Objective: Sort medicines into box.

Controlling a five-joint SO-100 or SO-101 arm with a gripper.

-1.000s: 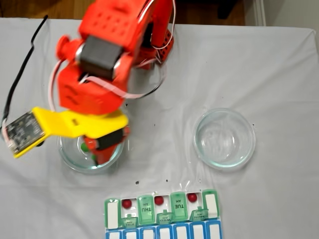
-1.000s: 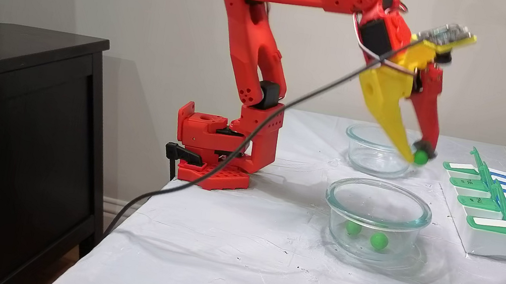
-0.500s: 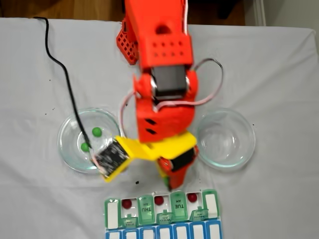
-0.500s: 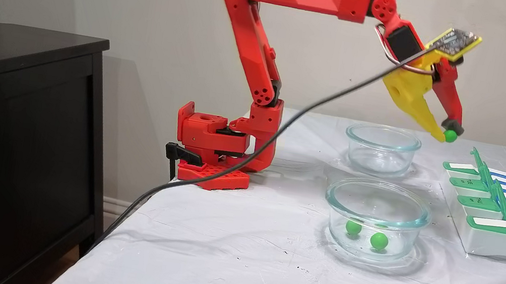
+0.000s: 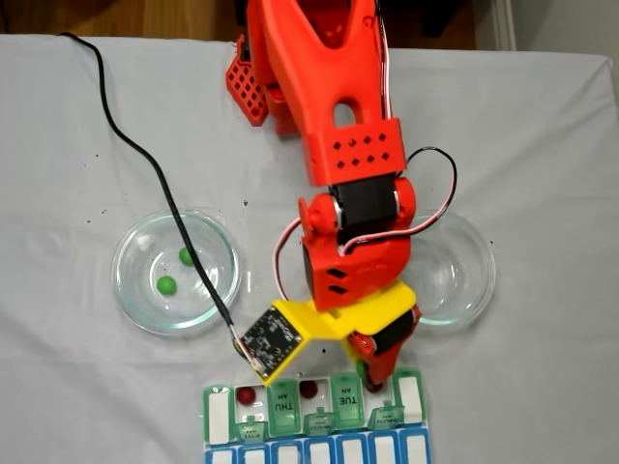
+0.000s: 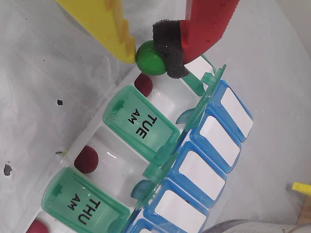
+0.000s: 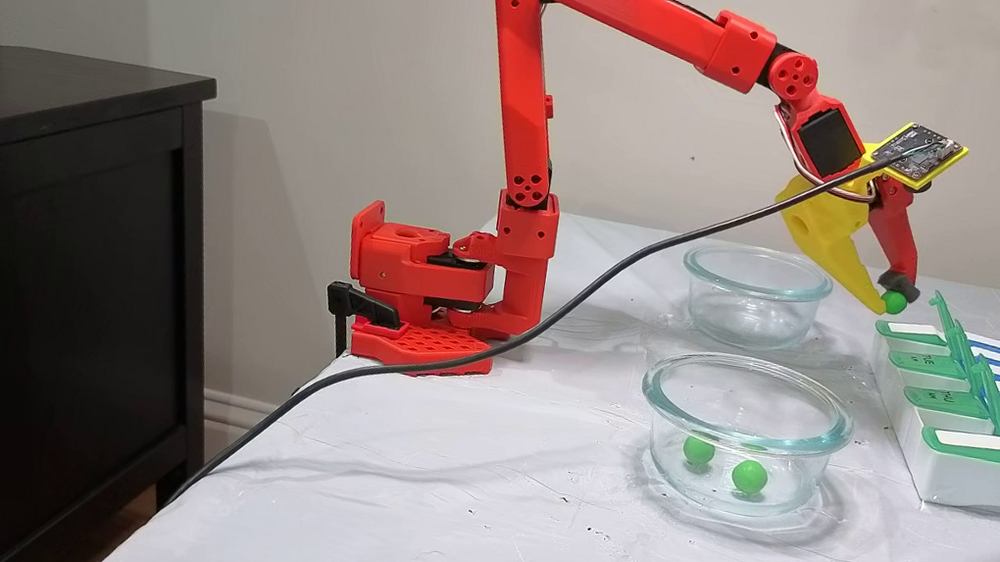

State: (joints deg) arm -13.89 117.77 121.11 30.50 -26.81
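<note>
Above the pill box [image 6: 160,160] the gripper [image 6: 151,54] pinches a green ball [image 6: 149,58] — yellow finger on one side, padded red on the other. It hangs over an open compartment holding a red ball [image 6: 143,84], beside the TUE lid [image 6: 141,124]. Delivery step — next, probably lower slightly and let go.

Two glass dishes [image 5: 135,290] [image 5: 464,280], seemingly clear, on white cloth [image 5: 542,145].
</note>
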